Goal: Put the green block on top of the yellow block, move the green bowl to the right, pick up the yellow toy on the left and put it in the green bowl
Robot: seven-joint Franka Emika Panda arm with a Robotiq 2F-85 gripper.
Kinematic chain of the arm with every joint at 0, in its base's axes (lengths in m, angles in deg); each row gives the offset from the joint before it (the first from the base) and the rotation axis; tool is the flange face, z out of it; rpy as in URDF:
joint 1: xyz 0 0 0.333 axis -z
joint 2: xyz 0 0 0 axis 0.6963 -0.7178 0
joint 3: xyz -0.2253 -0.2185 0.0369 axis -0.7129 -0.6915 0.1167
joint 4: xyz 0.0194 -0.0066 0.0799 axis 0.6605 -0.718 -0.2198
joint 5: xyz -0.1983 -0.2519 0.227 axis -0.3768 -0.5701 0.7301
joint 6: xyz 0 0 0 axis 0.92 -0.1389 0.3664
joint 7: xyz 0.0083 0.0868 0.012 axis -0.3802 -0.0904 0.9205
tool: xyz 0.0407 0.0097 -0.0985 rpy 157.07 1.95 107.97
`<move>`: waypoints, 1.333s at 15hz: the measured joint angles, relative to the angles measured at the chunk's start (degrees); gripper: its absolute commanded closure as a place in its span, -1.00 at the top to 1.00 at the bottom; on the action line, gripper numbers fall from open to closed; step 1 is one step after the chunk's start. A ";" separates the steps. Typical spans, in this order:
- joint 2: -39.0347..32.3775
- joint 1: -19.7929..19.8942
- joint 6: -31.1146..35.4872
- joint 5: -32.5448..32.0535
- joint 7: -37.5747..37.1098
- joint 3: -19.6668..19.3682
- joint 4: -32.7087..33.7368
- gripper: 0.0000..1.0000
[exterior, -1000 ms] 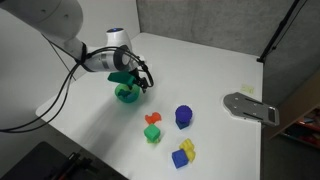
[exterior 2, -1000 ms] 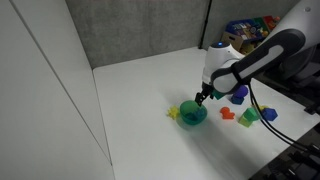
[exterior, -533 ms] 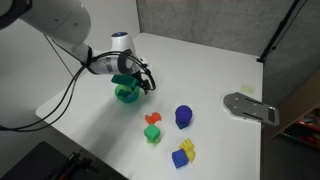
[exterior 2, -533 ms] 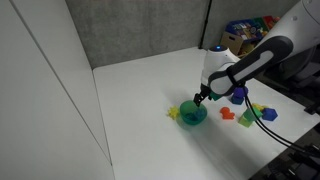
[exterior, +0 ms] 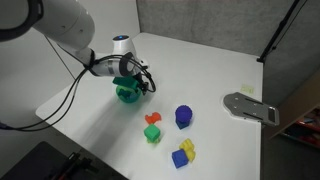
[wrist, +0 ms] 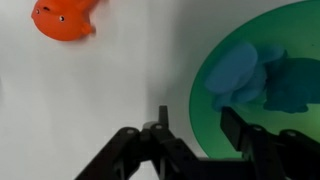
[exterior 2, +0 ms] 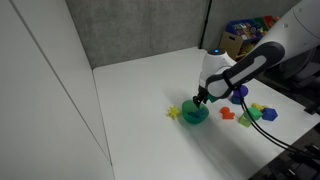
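The teal-green bowl (exterior: 126,95) stands on the white table and also shows in an exterior view (exterior 2: 194,114) and in the wrist view (wrist: 275,95). My gripper (wrist: 195,120) is open and straddles the bowl's rim, with one finger (wrist: 162,122) outside and one finger (wrist: 235,125) inside. The gripper also shows in both exterior views (exterior: 134,87) (exterior 2: 201,101). The yellow star toy (exterior 2: 173,112) lies just beside the bowl. The green block (exterior: 152,131) appears to sit on the yellow block (exterior: 153,139); the two are small and hard to tell apart.
An orange toy (wrist: 62,18) lies close to the bowl and shows in an exterior view (exterior: 152,119). A purple ball (exterior: 184,116) and a blue-and-yellow piece (exterior: 183,153) stand farther off. A grey plate (exterior: 250,106) lies near the table edge.
My gripper has come down a little onto the bowl's rim. The bowl and the other things have not moved.
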 measured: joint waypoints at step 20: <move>1.55 0.39 1.78 1.44 1.64 -0.63 0.34 -0.97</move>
